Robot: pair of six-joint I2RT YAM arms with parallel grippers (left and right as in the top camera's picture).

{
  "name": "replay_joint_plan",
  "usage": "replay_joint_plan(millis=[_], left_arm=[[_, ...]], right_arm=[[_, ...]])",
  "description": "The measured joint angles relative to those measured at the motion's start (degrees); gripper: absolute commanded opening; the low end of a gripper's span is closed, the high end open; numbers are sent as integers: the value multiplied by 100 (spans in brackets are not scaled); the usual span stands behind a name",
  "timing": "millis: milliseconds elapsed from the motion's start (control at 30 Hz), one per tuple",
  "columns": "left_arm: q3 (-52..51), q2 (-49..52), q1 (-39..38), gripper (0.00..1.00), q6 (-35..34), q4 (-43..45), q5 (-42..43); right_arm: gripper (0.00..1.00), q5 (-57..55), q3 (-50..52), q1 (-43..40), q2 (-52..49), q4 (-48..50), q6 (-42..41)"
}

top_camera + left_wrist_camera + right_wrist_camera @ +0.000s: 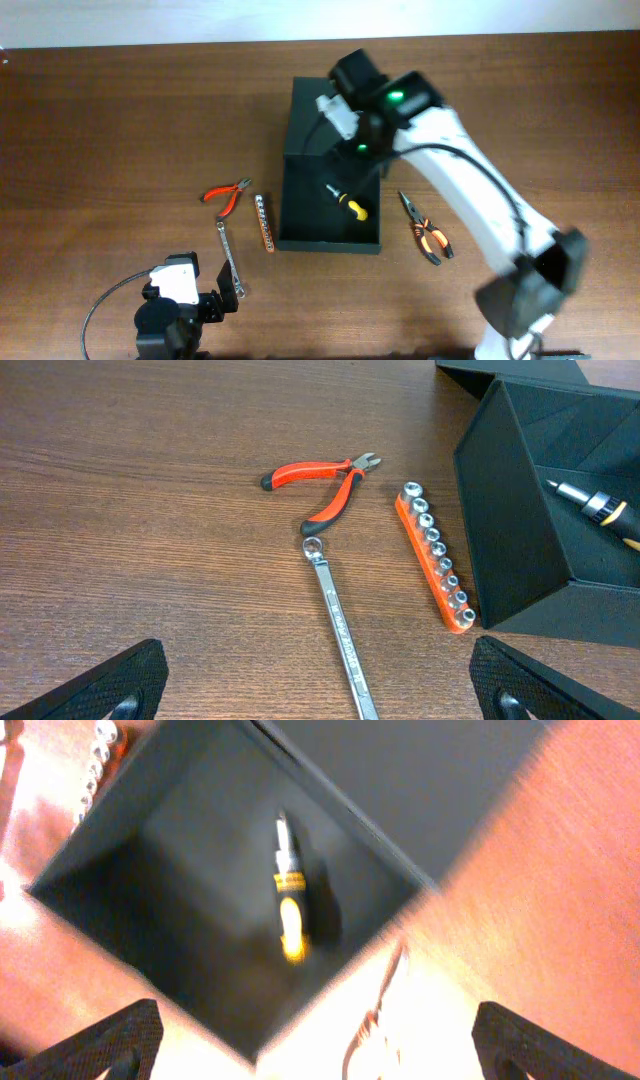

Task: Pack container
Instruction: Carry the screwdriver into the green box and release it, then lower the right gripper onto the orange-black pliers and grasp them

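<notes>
The dark green container (300,195) stands open mid-table, its flap lid (308,105) folded back. A yellow-and-black screwdriver (348,203) lies inside it, and also shows in the right wrist view (289,905). My right gripper (352,120) hovers above the box, open and empty (320,1060). My left gripper (222,298) is open and empty near the front edge, just over the end of a silver wrench (340,630). The container's wall (510,510) shows at the right of the left wrist view.
Red cutters (228,193), an orange socket rail (264,223) and the wrench (230,258) lie left of the box. Orange-and-black pliers (424,228) lie to its right. The right arm spans from the front right corner to the box.
</notes>
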State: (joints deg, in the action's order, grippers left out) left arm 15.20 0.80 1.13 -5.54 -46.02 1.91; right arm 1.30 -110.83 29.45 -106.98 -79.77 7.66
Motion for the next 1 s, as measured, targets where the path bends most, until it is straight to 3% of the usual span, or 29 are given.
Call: replay_joint_plan(millis=[133, 333, 533, 767, 1000], left_arm=[[0, 0, 0, 99, 0, 0, 0], [0, 0, 0, 99, 0, 2, 0], [0, 0, 0, 99, 0, 2, 0], [0, 0, 0, 99, -2, 2, 0], [0, 0, 0, 99, -2, 0, 0]], right_arm=[[99, -24, 76, -553, 662, -599, -315], [99, -118, 855, -1438, 1617, -599, -501], [99, -127, 1958, -1803, 2306, -428, -577], [99, -118, 3799, -1932, 2406, 621, -1029], [99, -184, 4909, -1937, 2404, 1513, -1517]])
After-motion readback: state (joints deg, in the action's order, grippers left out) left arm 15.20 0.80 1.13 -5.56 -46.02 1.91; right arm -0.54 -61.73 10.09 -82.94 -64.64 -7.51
